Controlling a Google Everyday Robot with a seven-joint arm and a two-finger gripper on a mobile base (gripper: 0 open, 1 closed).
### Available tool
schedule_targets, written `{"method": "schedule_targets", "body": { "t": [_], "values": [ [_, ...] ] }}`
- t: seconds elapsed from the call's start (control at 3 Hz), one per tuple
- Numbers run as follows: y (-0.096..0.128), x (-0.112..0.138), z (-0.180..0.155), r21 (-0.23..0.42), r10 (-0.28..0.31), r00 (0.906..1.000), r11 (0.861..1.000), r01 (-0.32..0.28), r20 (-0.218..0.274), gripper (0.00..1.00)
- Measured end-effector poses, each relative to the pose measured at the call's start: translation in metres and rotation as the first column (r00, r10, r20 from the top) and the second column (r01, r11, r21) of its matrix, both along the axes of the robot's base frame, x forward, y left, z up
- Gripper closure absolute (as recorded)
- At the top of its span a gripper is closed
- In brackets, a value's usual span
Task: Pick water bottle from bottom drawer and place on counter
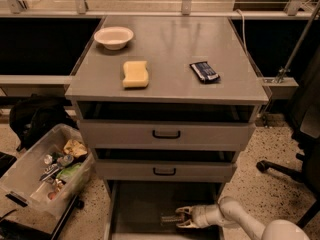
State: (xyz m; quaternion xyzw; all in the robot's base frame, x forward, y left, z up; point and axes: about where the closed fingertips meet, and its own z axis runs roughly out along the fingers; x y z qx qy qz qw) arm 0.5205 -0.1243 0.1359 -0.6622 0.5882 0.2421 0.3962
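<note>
Looking down at the one camera view, I see the job has only just begun: the bottom drawer (135, 204) is pulled out near the floor, and the water bottle (169, 218) lies on its side on the drawer's flat grey floor, not yet lifted. The gripper (181, 217) is low inside that drawer, at the end of a smooth white arm (235, 216) that comes in from the right. Its two pale fingers (184, 210) are spread apart, one on each side of the bottle's near end, but I cannot tell if they touch it. I think what is left is to squeeze the bottle, lift it out and put it up on the counter (170, 49). The bottle looks small, see-through and crinkly with a dark band, so it will likely be light and squashy and could roll. The drawer is plain dull metal, wide and not deep. The counter is a flat grey top with a soft shine, and it has bare room in the middle. On it sit a round cream bowl (113, 36), a yellow sponge (135, 74) that looks soft with rounded corners, and a flat dark blue snack packet (205, 71). Two grey drawers (166, 134) with thin black handles sit above the bottom one. A clear plastic bin (30, 174) of mixed bits stands on the speckled floor to the left
</note>
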Motion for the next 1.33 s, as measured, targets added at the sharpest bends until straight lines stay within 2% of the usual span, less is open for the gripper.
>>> {"method": "schedule_targets", "body": {
  "t": [0.33,0.67,1.33],
  "values": [
    [0.000,0.000,0.000,0.000,0.000,1.0000,1.000,0.000,0.000,1.00],
    [0.000,0.000,0.000,0.000,0.000,1.0000,1.000,0.000,0.000,1.00],
    [-0.014,-0.001,0.036,0.052,-0.005,0.9999,0.999,0.006,-0.015,1.00]
  ]
}}
